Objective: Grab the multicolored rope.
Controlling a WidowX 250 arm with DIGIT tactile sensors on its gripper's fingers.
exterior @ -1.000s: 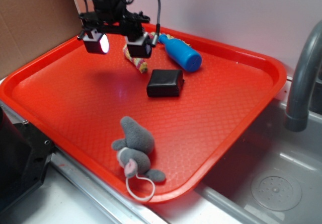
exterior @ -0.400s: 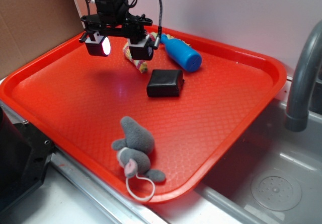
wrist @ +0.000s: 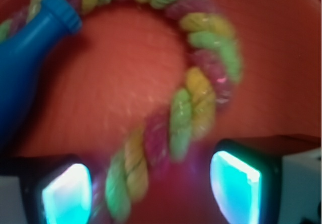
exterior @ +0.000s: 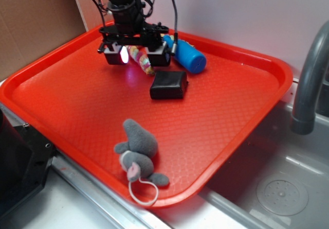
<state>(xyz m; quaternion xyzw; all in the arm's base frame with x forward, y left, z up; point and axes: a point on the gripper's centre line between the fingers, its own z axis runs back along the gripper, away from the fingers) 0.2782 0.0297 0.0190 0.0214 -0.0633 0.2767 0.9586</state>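
Straddling the rope (wrist: 196,103) with the gripper (exterior: 134,55) — jaws spread, one pad each side | lying curved at the tray's (exterior: 77,105) far edge beside the bottle (exterior: 186,54) | running lengthwise through the gap, crosswise to the closing line — seemingly needing only descent.

Braided fabric multicolored rope (wrist: 201,100), textured plastic tray (exterior: 216,116), plush mouse (exterior: 138,149)
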